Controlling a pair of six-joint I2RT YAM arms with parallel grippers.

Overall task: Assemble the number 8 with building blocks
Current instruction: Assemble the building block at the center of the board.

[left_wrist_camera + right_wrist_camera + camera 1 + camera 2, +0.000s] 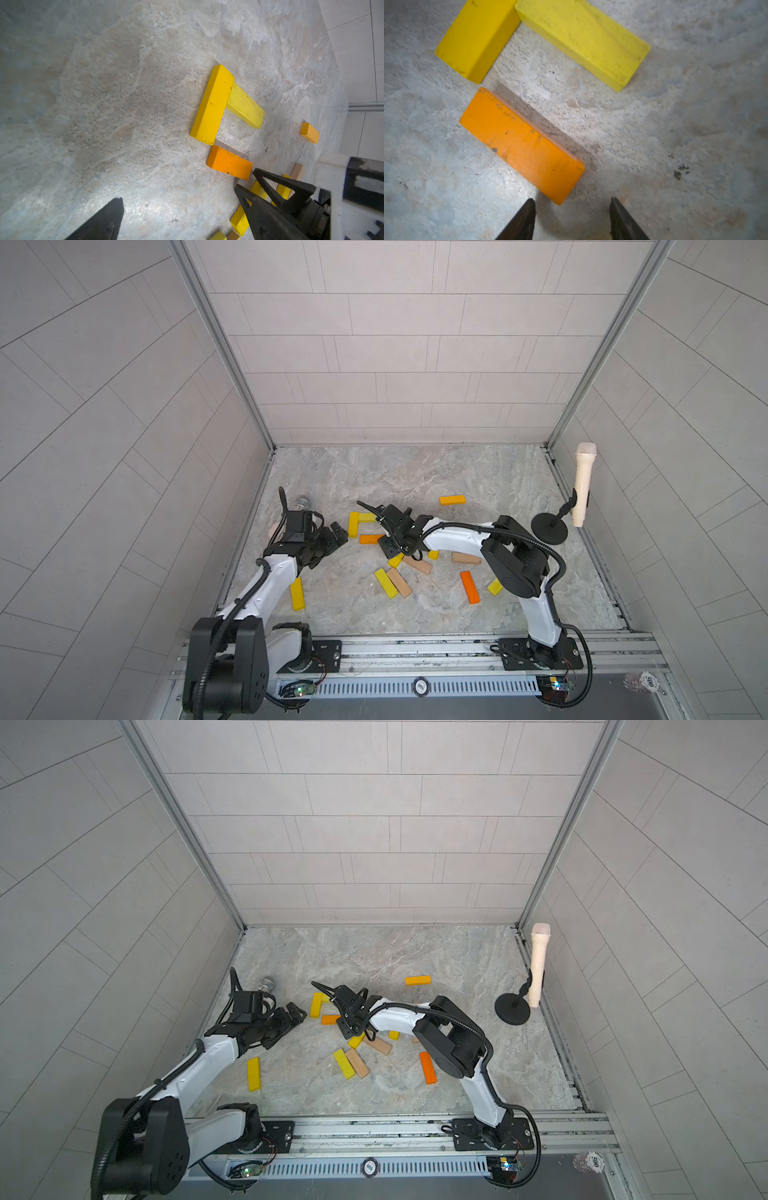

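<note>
Building blocks (386, 583): flat rectangular bars, yellow, orange, tan; faces scuffed.

yellow blocks (353, 524): 2, in L | orange block (370, 539): just beside | right gripper (387, 548): at its end

Grey marbled tabletop (415, 472): yellow, orange and tan blocks (385, 583) lie flat, scattered centre to 6 o'clock; black stand base (542, 531) at 3 o'clock.

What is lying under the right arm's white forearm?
Poking out beneath the white forearm: a yellow wooden bar, a sliver of another yellow bar, a slanted tan wooden bar and a second tan bar nearer the elbow. The arm covers part of each.
</note>
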